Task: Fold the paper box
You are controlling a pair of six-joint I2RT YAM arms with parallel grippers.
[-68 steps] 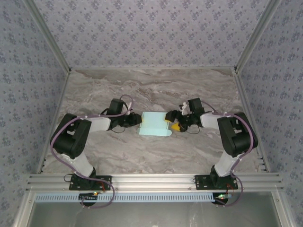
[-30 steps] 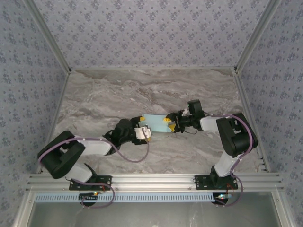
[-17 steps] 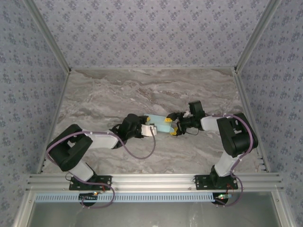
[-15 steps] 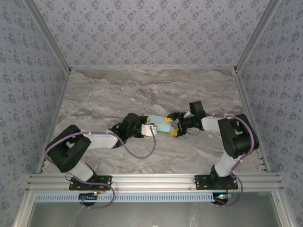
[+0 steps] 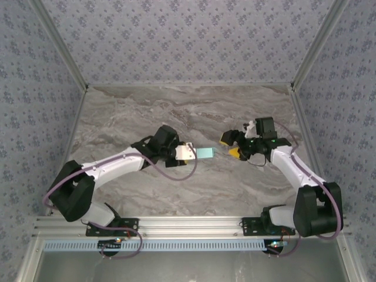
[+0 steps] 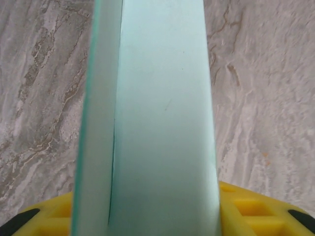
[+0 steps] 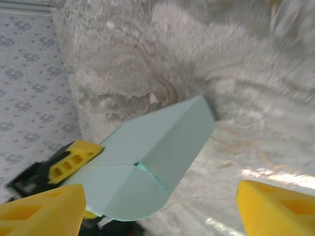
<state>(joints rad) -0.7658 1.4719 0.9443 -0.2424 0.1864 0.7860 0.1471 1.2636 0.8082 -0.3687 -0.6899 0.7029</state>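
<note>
The paper box (image 5: 205, 153) is a pale aqua folded card held out over the middle of the table. My left gripper (image 5: 190, 153) holds its left end. In the left wrist view the paper box (image 6: 162, 113) runs straight up from between my yellow fingers (image 6: 256, 211), a fold seam down its left side. My right gripper (image 5: 232, 145) stands open just right of the box, not touching it. From the right wrist the paper box (image 7: 152, 147) shows its rounded flap sticking out at the near end, with my own fingertips (image 7: 42, 209) wide apart below it.
The marble table (image 5: 176, 111) is ringed by patterned walls. An aluminium rail (image 5: 188, 223) runs along the near edge by the arm bases. Bare marble lies behind and in front of the grippers.
My right gripper has let go of the box, opened and drawn back to the right. My left gripper has kept hold of the box's left end and carried it rightward, the left arm stretching out.
</note>
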